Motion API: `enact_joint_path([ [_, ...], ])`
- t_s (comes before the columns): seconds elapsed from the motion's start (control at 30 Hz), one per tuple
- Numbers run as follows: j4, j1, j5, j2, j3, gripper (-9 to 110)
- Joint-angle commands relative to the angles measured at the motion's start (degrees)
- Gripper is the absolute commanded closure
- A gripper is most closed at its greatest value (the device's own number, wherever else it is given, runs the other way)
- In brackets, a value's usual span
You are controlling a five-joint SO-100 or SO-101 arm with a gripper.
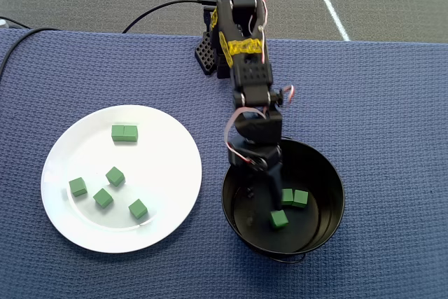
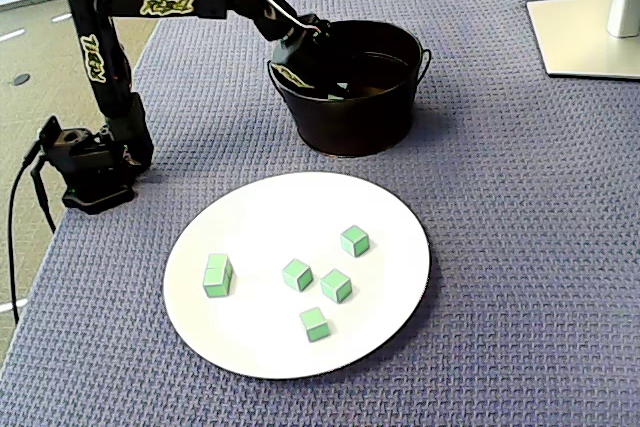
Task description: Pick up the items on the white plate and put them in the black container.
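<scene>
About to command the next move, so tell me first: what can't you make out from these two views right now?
- Gripper state: in the overhead view the arm covers the fingers; in the fixed view the pot wall hides them.
- Cubes in the pot: three show overhead; any under the arm are hidden, and the fixed view shows none clearly.
- The double block on the plate: one piece or two touching cubes, too small to tell in either view.

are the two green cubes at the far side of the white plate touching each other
Touching. The overhead view shows the two small green cubes pressed side by side on the round white plate, with only a thin seam and no white between them.
</scene>
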Motion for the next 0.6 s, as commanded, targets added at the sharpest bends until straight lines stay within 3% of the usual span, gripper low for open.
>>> enact_joint_path([
  [0.0, 12.0, 11.1, 14.7, 10.1, -9.7, 79],
  [0.1, 24.8, 25.0, 24.1, 14.3, -16.0, 78],
  [0.23, 36.2, 39.2, 27.9, 16.6, -13.2, 77],
  [0.4, 29.8, 43.3, 21.7, 9.7, 3.7, 84],
  [0.57, 25.4, 45.4, 6.1, -0.1, 5.1, 83],
])
